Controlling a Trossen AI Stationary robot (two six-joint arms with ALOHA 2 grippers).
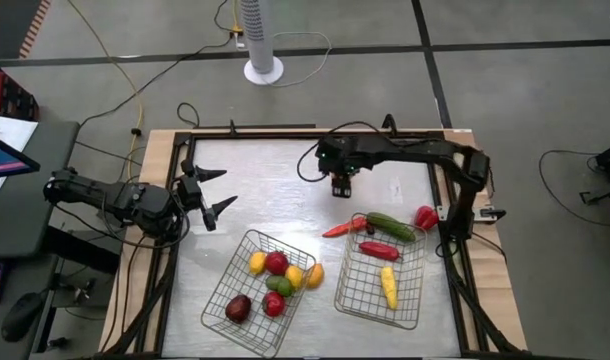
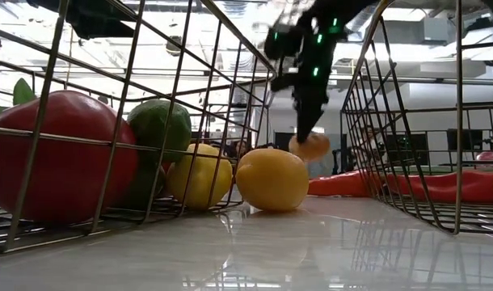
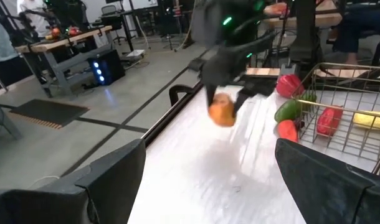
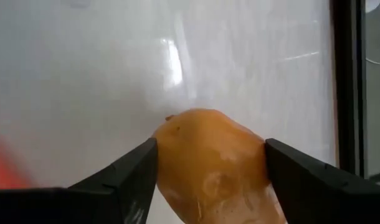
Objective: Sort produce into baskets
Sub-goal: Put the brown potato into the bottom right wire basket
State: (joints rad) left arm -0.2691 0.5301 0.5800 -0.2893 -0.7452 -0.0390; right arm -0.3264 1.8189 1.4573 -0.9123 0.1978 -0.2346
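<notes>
Above the glossy white tabletop point(image 1: 275, 190) ringed by grey floor point(image 1: 525, 90), my right claw point(image 4: 209, 163) grips an orange fruit point(image 4: 210, 163); my left claw point(image 1: 213, 190) waits, spread wide.

Orange fruit point(image 4: 212, 165) cut off by the right wrist picture's lower edge; motion-blurred in left wrist view, under the right gripper point(image 3: 222, 99), itself blurred.
</notes>
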